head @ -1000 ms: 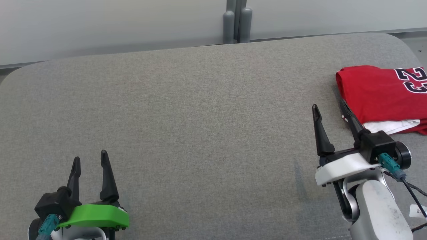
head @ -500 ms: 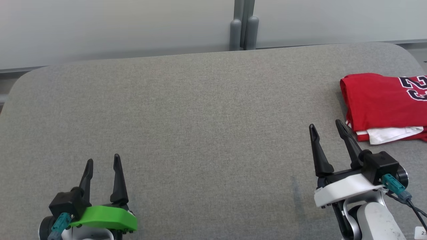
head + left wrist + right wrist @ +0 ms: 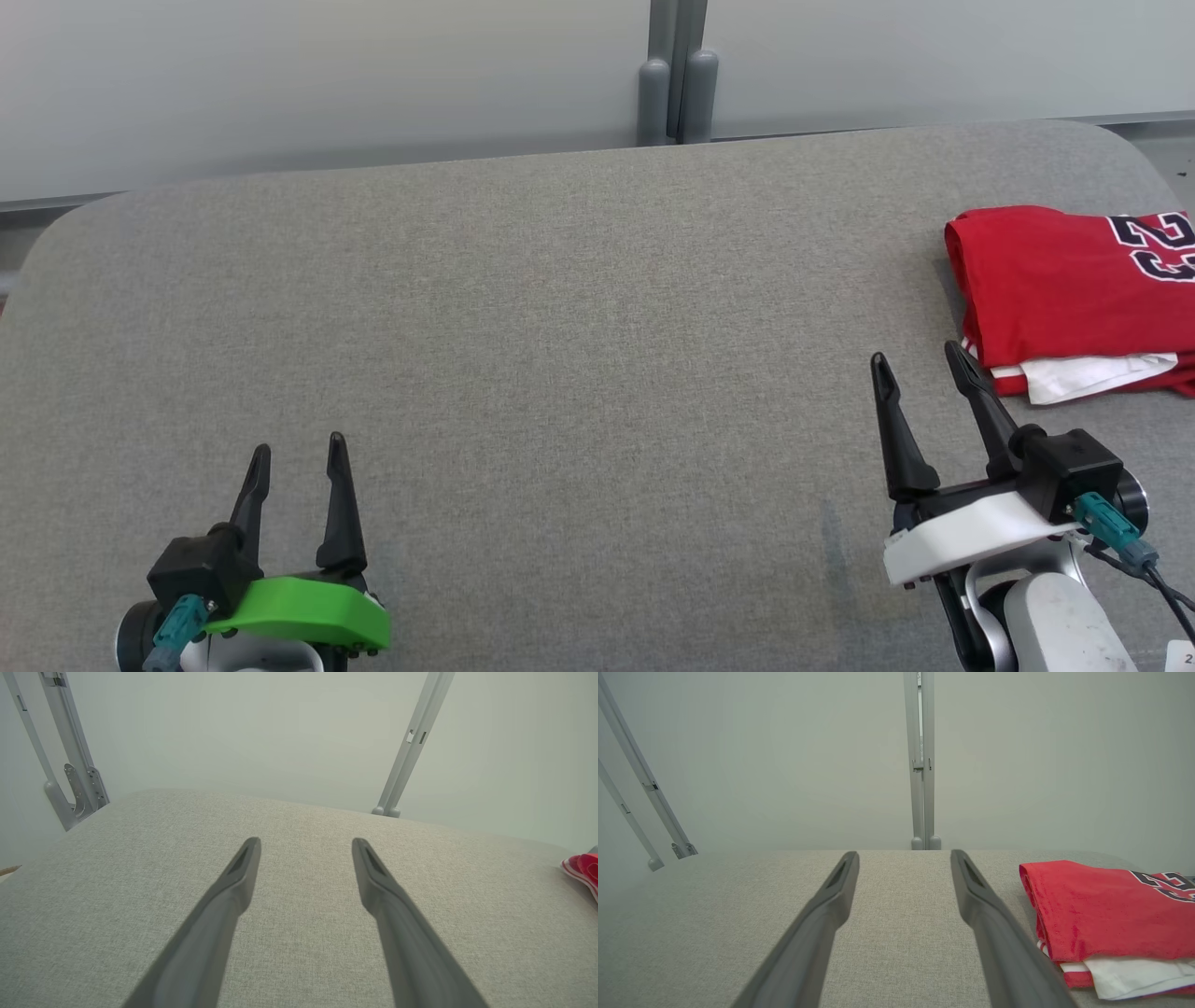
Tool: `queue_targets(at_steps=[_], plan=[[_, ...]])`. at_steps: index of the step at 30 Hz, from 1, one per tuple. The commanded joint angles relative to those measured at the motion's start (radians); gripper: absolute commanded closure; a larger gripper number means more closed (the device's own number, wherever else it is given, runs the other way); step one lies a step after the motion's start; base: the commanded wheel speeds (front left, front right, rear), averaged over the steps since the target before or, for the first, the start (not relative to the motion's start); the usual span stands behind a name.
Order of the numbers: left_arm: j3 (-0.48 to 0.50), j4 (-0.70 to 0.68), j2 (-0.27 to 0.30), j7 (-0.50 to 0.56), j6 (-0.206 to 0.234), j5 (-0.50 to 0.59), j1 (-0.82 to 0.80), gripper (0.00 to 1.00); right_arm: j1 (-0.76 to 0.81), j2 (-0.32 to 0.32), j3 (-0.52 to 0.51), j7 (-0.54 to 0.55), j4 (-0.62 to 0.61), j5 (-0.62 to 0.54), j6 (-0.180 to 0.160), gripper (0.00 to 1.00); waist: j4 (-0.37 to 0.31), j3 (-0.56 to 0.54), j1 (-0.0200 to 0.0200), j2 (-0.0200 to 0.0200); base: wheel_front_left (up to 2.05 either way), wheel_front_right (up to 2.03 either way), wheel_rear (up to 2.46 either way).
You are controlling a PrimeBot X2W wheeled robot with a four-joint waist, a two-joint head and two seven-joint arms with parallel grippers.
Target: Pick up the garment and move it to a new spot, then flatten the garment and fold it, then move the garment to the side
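- The garment (image 3: 1055, 280) is a red jersey with a dark number print (image 3: 1158, 247). It lies folded in a compact stack at the far right side of the grey counter (image 3: 560, 327), and part of it runs out of the head view.
- A white layer (image 3: 1092, 375) sticks out a little from under the red cloth at the near edge, so the fold is not perfectly even.
- The right gripper (image 3: 915, 355) has its fingers spread wide, with no cloth between them. Its right finger is just beside the near left corner of the garment.
- The left gripper (image 3: 300, 444) is also wide open and holds nothing. It is well apart from the garment, over the bare near left part of the counter.
- My judgement is that the folding is done and the garment is already at the side, so what remains is a clean finish.
- To do this well, the right gripper should draw back along its own line, away from the stack, so that a fingertip does not catch the corner.
- If the white edge needs correction, a light push from the side is better than a new grasp, because lifting could open the layers.
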Motion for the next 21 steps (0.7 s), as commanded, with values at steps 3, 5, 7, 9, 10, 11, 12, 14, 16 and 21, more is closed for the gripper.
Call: queue_targets(at_steps=[3, 5, 7, 9, 10, 11, 12, 14, 16, 21], plan=[[0.000, 0.007, 0.000, -0.002, -0.009, 0.010, -0.016, 0.00, 0.016, -0.003, 0.002, 0.002, -0.006, 0.009, -0.001, 0.00, -0.001, 0.000, 0.0000, -0.0001, 0.00, 0.00, 0.00], [0.000, 0.007, 0.000, -0.002, -0.009, 0.011, -0.018, 0.00, 0.017, -0.003, 0.004, 0.003, -0.007, 0.011, -0.001, 0.00, -0.001, 0.000, 0.0000, -0.0001, 0.00, 0.00, 0.00], [0.000, -0.002, -0.002, 0.000, -0.008, 0.016, -0.004, 1.00, 0.001, 0.000, 0.005, 0.001, -0.002, 0.002, 0.000, 1.00, -0.001, 0.001, 0.0000, 0.0000, 0.00, 0.00, 0.00], [-0.001, 0.004, -0.006, 0.002, -0.009, 0.019, 0.000, 1.00, 0.003, 0.003, 0.006, 0.000, 0.012, 0.002, 0.000, 1.00, -0.002, 0.001, 0.0000, -0.0001, 0.00, 0.00, 0.00], [-0.003, 0.012, -0.010, 0.003, -0.008, 0.018, 0.006, 1.00, 0.006, 0.004, 0.007, 0.001, 0.021, 0.002, 0.000, 1.00, -0.002, 0.001, 0.0000, 0.0000, 0.00, 0.00, 0.00], [-0.005, 0.023, -0.014, 0.006, -0.008, 0.017, 0.010, 1.00, 0.009, 0.005, 0.007, 0.001, 0.031, 0.003, 0.000, 1.00, -0.002, 0.001, 0.0000, 0.0000, 0.00, 0.00, 0.00], [0.001, 0.025, -0.016, 0.013, -0.010, 0.001, 0.007, 1.00, 0.007, 0.005, 0.005, 0.004, 0.033, 0.024, 0.000, 1.00, -0.002, 0.000, 0.0000, 0.0001, 0.00, 0.00, 0.00], [0.012, 0.027, -0.019, 0.026, -0.014, -0.031, -0.001, 1.00, 0.003, 0.004, 0.001, 0.011, 0.039, 0.067, 0.000, 1.00, -0.002, -0.001, 0.0000, 0.0012, 0.00, 0.00, 0.00], [0.024, 0.029, -0.022, 0.038, -0.015, -0.062, -0.008, 1.00, -0.001, 0.004, -0.002, 0.018, 0.046, 0.107, 0.000, 1.00, -0.002, -0.003, 0.0000, 0.0018, 0.00, 0.00, 0.00], [0.050, 0.036, -0.031, 0.067, -0.023, -0.138, -0.026, 1.00, -0.015, 0.002, -0.011, 0.035, 0.065, 0.206, 0.000, 1.00, -0.003, -0.003, 0.0000, 0.0002, 0.00, 0.00, 0.00]])
